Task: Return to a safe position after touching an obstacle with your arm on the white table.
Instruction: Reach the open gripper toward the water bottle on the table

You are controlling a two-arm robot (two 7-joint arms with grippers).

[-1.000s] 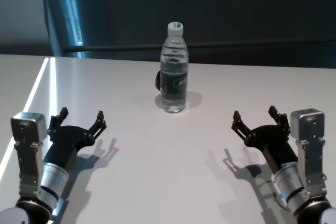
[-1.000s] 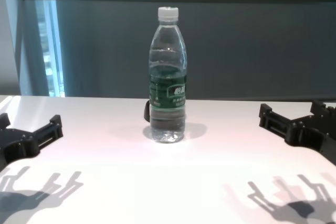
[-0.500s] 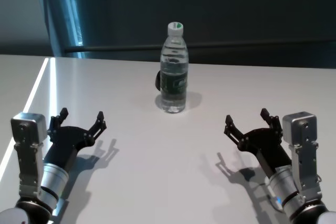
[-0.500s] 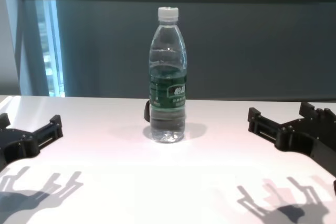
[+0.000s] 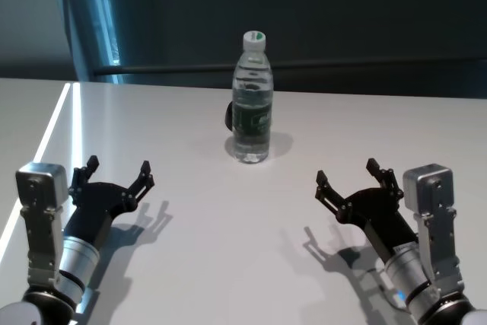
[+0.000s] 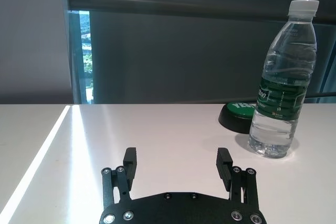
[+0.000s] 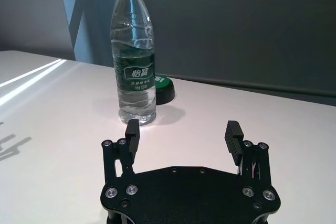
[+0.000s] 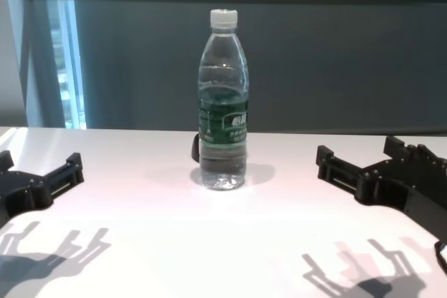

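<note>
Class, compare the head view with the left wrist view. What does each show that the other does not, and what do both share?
Only the head view shows the right gripper, open above the white table, to the right of the bottle. Only the left wrist view shows the dark green round object behind the bottle clearly, as a low disc. Both show the upright water bottle with its white cap, and the left gripper, open and apart from the bottle.

Count: one water bottle (image 5: 252, 100), one dark green round object (image 7: 161, 91) behind it, one white table (image 5: 228, 234), two grippers, left gripper (image 5: 119, 173) and right gripper (image 5: 348, 180), each with two fingers.
</note>
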